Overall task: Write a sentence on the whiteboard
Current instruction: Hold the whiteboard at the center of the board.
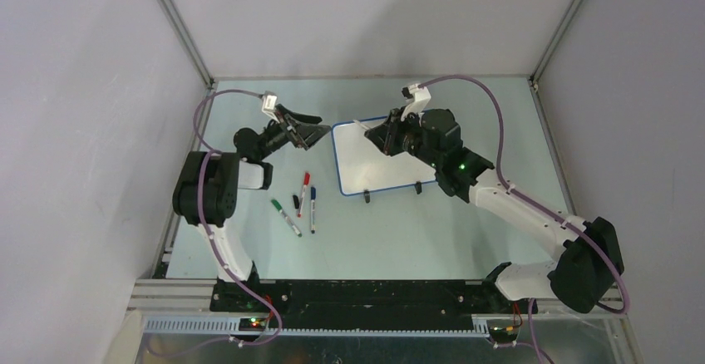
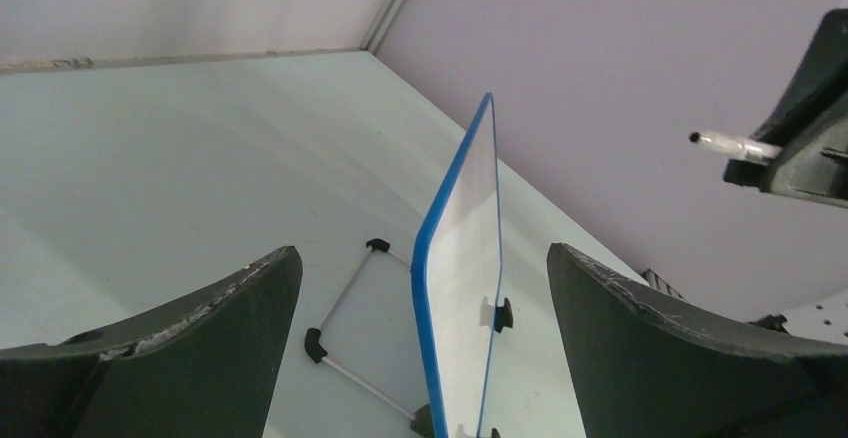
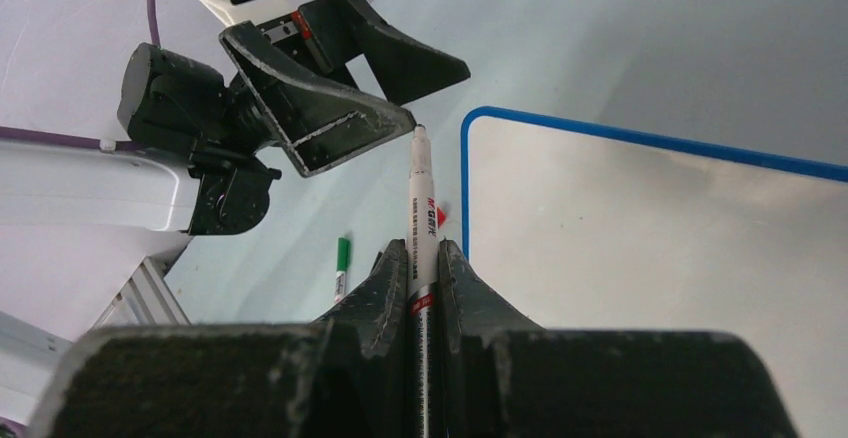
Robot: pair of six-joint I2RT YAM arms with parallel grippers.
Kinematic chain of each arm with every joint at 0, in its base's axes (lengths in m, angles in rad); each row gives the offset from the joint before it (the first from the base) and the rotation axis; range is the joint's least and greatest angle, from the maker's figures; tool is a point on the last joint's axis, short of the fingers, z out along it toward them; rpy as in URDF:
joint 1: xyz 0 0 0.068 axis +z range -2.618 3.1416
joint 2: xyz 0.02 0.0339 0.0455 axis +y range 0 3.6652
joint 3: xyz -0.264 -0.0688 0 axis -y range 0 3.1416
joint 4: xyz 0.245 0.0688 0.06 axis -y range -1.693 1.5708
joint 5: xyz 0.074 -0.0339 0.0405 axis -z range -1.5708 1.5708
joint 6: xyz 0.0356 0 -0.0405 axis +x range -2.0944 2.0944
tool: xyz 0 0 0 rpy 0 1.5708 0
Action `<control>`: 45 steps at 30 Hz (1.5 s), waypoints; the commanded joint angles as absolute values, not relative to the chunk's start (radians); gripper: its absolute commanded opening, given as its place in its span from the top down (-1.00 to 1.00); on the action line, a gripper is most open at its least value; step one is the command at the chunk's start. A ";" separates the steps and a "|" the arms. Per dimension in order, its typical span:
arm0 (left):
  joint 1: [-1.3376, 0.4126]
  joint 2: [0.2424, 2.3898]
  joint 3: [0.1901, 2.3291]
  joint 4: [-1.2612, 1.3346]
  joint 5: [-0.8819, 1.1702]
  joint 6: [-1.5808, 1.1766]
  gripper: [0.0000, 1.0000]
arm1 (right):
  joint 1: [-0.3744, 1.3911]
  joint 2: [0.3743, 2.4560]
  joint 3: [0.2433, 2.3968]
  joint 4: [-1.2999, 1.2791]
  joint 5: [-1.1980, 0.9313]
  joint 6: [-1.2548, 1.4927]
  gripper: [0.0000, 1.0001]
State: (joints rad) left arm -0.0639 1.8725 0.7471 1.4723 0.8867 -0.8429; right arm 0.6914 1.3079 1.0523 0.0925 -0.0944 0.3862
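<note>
The small, glossy white whiteboard with a thin blue rim [image 1: 378, 164] stands tilted on its black feet in the middle of the desk [image 1: 465, 231]. Its face shows no strokes in any view, so the sentence looks not yet begun and all the writing is left. The right fingers [image 3: 385, 283] are clamped on an uncapped white marker pen [image 3: 420, 208], its tip near the board's upper left corner but off its face. The left fingers [image 1: 309, 135] stand wide apart and empty just beside the board's left edge.
</note>
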 commanded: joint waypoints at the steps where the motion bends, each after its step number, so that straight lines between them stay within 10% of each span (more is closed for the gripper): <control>1: -0.060 1.895 0.810 1.520 0.988 -0.909 -0.99 | 0.685 1.325 1.091 0.110 -0.070 0.351 1.00; 15: -0.080 1.998 0.915 1.531 1.045 -0.981 -0.98 | 0.699 1.315 0.938 0.231 -0.057 0.332 1.00; 21: -0.091 2.016 0.920 1.530 1.061 -0.951 -0.24 | 0.717 1.327 0.937 0.223 -0.033 0.317 1.00; 31: -0.093 2.010 0.903 1.531 1.075 -0.909 0.29 | 0.736 1.351 0.937 0.236 -0.028 0.311 1.00; 45: -0.103 2.027 0.925 1.531 1.101 -0.913 0.29 | 0.751 1.377 0.948 0.235 -0.008 0.303 1.00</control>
